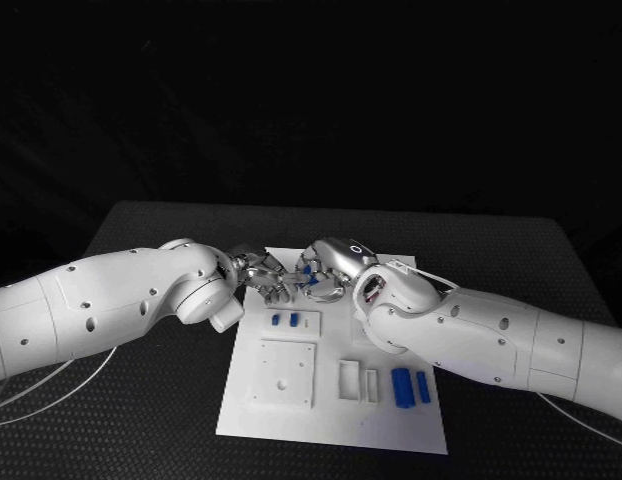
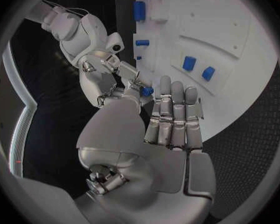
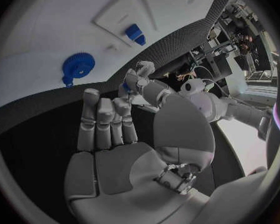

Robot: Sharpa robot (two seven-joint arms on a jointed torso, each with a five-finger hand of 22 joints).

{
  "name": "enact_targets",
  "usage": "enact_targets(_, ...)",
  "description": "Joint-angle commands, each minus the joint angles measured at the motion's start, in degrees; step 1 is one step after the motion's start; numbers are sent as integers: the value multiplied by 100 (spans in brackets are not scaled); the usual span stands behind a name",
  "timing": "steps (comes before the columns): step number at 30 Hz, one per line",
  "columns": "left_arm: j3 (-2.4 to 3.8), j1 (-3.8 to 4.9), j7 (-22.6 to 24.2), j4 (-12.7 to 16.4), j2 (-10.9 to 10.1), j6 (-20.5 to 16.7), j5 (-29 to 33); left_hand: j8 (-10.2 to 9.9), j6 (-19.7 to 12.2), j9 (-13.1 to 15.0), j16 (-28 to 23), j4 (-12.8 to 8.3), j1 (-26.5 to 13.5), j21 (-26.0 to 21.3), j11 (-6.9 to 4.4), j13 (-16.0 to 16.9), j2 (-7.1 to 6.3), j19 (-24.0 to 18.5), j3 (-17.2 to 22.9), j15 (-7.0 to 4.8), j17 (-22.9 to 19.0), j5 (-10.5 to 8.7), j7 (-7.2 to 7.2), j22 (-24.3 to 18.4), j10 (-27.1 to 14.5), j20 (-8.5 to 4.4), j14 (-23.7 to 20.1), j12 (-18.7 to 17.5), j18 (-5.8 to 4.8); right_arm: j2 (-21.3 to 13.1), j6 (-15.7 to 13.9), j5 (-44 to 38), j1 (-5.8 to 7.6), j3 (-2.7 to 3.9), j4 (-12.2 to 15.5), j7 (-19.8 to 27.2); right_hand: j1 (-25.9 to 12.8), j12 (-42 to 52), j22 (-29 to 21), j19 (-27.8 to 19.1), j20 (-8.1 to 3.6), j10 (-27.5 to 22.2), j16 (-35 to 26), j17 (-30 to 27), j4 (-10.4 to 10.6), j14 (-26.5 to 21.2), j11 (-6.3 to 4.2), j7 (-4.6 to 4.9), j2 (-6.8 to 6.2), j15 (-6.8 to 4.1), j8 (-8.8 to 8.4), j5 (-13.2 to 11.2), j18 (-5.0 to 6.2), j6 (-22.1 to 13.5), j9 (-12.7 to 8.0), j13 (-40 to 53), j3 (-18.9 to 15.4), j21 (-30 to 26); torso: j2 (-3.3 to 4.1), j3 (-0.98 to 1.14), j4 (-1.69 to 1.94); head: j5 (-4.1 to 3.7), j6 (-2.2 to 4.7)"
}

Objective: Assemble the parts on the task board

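Black table [image 1: 153,400] carries the white task board [image 1: 326,425].

Left hand [image 1: 261,272] and right hand [image 1: 326,270] fingertip to fingertip, arms converging.

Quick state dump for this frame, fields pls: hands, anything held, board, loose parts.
left hand: at the board's far edge, fingertips meeting the right hand's
right hand: same spot, facing the left hand
small blue part: off the board, between the fingertips of both hands; cannot tell which hand grips it
task board: white, flat on the black table
short blue parts: two, side by side on the board, just below the hands
long blue parts: two, side by side near the board's right edge
blue gear: on the board, untouched
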Motion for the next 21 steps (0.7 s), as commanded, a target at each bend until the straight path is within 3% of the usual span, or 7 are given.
enact_targets(1,3,17,93,1,12,-4,188,35,49,-7,-35,9,71,-25,2,11,-1,44,-53,-12,7,13,-8,11,44,-22,27,-20,4,11,65,-57,0,3,4,-3,-13,7,85,38,-6,47,34,-6,-5,1,6,34,3,-36,16,37,41,89,30,8,34,39,0,2,3,3,-3)
enact_targets(4,3,17,105,-6,12,-28,257,26,91,-24,-44,12,150,-53,-7,13,-3,62,-84,-14,7,236,-20,25,80,-26,38,-32,-8,13,66,-59,0,3,7,-2,-13,6,85,38,-6,48,34,-7,-4,1,6,34,2,-36,16,38,41,90,30,8,35,39,-2,2,2,9,-6)
enact_targets(8,3,17,111,-6,9,-56,340,15,146,-44,-47,10,216,-93,-19,21,30,71,-130,-17,18,762,-35,59,124,-30,46,-46,-24,15,67,-60,0,3,9,1,-13,6,84,39,-7,49,34,-7,-4,1,6,34,1,-37,16,40,41,90,30,8,36,39,-2,4,1,14,-11)
enact_targets(12,3,17,109,-8,18,-68,385,9,194,-57,-44,8,241,-122,-30,35,56,77,-175,-20,33,1065,-49,96,156,-35,45,-52,-34,22,73,-60,0,3,11,1,-14,6,84,39,-7,50,34,-7,-3,1,5,34,1,-37,16,43,41,91,30,8,38,38,-1,4,-4,16,-11)
enact_targets(21,4,17,112,1,31,-93,477,6,241,-64,-45,-10,537,-149,-43,61,160,66,-236,-15,51,1257,-64,131,193,-33,28,-55,-42,36,102,-80,0,2,-5,-5,-15,6,83,40,-8,52,34,-8,-2,3,5,33,-1,-38,16,50,41,92,30,9,40,39,1,4,-1,13,-22)
